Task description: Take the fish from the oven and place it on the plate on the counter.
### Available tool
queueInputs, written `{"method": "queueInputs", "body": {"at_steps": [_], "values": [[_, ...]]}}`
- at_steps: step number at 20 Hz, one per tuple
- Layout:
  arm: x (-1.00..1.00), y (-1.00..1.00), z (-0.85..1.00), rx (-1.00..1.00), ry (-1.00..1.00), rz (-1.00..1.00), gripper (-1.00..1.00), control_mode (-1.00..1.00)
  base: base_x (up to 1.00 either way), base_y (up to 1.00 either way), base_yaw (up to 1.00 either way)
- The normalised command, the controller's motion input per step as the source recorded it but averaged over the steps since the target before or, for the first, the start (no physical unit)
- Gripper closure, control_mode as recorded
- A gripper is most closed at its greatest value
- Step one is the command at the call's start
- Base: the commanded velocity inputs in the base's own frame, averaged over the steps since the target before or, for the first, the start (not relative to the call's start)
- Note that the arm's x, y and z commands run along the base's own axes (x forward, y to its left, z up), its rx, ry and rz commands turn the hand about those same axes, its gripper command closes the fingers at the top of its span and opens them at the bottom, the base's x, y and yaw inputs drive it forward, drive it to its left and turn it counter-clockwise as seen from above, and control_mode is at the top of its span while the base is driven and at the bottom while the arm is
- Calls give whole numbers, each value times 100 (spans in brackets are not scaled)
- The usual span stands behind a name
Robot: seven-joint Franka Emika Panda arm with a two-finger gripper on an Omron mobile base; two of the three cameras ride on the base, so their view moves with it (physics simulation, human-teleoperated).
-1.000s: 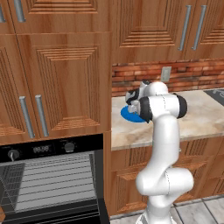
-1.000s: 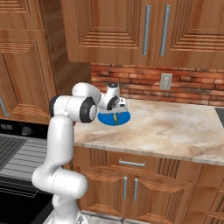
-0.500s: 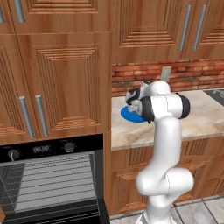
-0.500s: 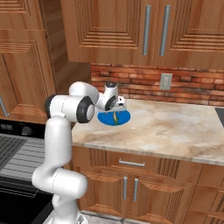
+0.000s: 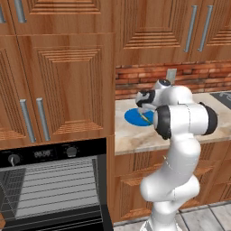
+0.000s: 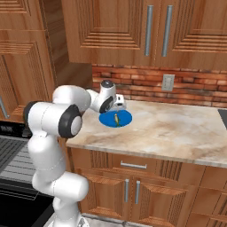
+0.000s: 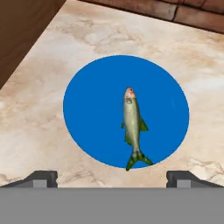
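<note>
The small olive-green fish [image 7: 133, 127] lies flat on the round blue plate [image 7: 92, 109], head toward the brick wall, with nothing holding it. The plate [image 5: 134, 117] rests on the beige marbled counter [image 5: 135, 137] near the tall cabinet. My gripper [image 7: 112, 178] hovers just above the plate's near edge, jaws open wide and empty, both fingertips [image 7: 42, 177] clear of the fish. From the base views the gripper [image 5: 143, 99] [image 6: 119, 103] sits over the plate [image 6: 108, 119] with the fish [image 6: 116, 119] on it. The black oven [image 5: 49, 189] stands open at lower left, its wire racks bare.
A tall wooden cabinet [image 5: 67, 85] walls the counter's left end, close to the plate. A red brick backsplash [image 6: 146, 84] with an outlet [image 6: 167, 82] runs behind. Bare counter [image 6: 177, 128] stretches to the right of the plate. Wooden drawers and doors [image 6: 133, 186] lie below.
The arm's elbow has swung back toward the base, and the hand has drawn slightly away from the plate. The fish stays still on the plate.
</note>
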Motion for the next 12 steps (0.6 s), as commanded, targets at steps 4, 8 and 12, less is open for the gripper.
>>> {"method": "queueInputs", "body": {"at_steps": [4, 8, 12], "values": [[-100, 4, 75, 1, -5, 0, -100, -100, 0, 0, 0], [-100, 0, 96, 3, 0, 0, -100, -100, 0, 0, 0], [-99, 0, 100, 2, 0, 0, -100, -100, 0, 0, 0]]}}
